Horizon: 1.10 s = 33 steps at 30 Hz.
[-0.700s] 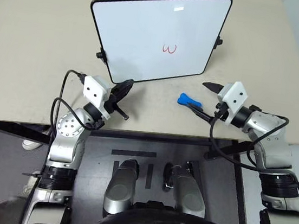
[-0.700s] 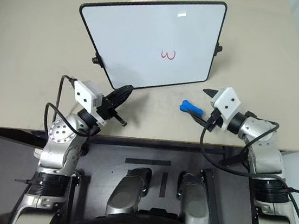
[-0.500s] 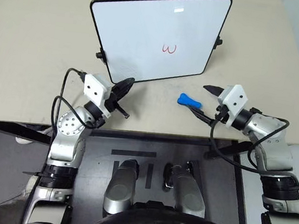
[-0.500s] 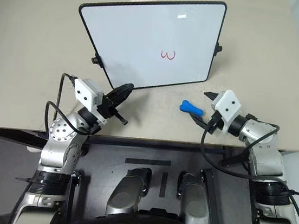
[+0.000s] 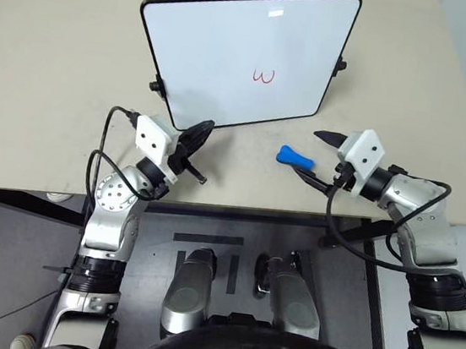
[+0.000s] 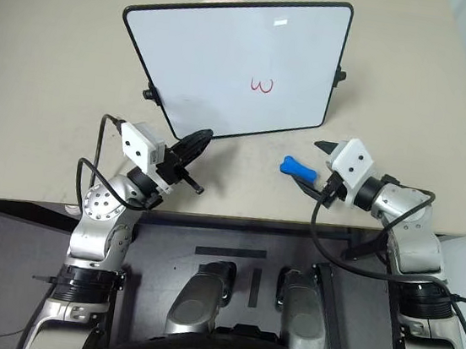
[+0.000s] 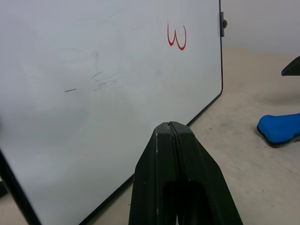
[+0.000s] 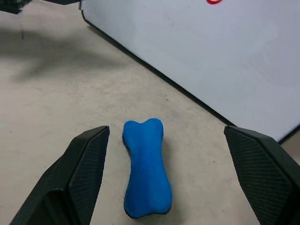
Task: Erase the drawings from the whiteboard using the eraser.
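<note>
While the large white whiteboard (image 5: 247,57) with its thin black rim stands tilted on the beige counter (image 5: 58,76), a small red "w"-shaped squiggle (image 5: 264,76) marks it. The bright blue bone-shaped eraser (image 5: 295,157) lies just beside the spread, empty right tool (image 5: 314,154). The left tool (image 5: 200,134), pressed together, points at the board's lower edge.

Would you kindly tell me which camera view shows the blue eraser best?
The right wrist view: the eraser lies whole and close, its bone shape plain. Both eye views show it small on the table; the left wrist view catches one end at the edge.
</note>
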Tool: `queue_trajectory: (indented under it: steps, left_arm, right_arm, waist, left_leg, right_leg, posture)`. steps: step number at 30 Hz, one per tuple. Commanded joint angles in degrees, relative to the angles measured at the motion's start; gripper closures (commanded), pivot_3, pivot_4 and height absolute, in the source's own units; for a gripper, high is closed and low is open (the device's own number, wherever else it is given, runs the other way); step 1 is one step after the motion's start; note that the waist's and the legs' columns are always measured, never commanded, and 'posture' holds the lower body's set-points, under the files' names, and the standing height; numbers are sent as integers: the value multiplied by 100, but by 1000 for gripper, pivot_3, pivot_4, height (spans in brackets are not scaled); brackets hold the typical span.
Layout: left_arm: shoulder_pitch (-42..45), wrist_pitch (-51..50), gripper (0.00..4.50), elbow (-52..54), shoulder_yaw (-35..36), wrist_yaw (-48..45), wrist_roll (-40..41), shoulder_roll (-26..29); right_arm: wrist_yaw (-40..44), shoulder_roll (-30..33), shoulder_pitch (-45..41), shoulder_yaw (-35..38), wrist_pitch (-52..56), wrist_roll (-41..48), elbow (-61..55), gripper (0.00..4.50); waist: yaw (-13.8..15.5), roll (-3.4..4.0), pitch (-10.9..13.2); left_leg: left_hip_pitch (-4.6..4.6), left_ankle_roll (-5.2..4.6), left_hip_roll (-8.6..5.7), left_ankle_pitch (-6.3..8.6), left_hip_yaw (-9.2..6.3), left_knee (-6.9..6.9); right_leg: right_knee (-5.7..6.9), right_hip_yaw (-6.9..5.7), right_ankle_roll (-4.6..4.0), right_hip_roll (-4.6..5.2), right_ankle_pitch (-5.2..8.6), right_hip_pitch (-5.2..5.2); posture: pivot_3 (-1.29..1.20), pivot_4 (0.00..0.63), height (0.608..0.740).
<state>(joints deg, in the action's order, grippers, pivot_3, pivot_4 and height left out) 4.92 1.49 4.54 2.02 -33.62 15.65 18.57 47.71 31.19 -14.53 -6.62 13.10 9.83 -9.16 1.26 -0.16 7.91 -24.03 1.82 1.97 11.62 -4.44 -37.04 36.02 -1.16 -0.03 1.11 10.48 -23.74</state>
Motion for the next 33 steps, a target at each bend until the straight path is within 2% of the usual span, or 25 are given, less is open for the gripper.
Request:
queue_trajectory:
  steps: [1,11,30,33]
  left_arm:
    - [-147,69,4500,357,64,49,25,11]
    - [-267,88,4500,359,41,70,30,19]
    - [-159,212,4500,203,-39,121,-38,-85]
    - [-167,213,4500,207,-43,125,-40,-83]
  right_arm:
    - [85,22,-138,-154,42,-49,-31,356]
    - [-10,35,-168,-210,677,-51,-21,356]
    - [-96,-75,-260,-290,569,-266,305,356]
    - [-89,-110,-285,-298,585,-247,315,1211]
  waist:
    - [-3,0,0]
    - [10,0,0]
    - [8,0,0]
    - [8,0,0]
  left_leg:
    - [0,0,0,0,0,0]
    - [-1,-1,-1,0,-1,0]
    - [-1,0,0,0,-2,0]
    - [-1,0,0,0,-1,0]
  right_leg:
    - [0,0,2,0,1,0]
    - [-1,0,10,0,6,0]
    - [0,0,-5,0,-3,0]
    - [0,0,-5,0,-3,0]
  posture:
    - [0,150,740]
    - [0,150,740]
    - [0,150,740]
    - [0,150,740]
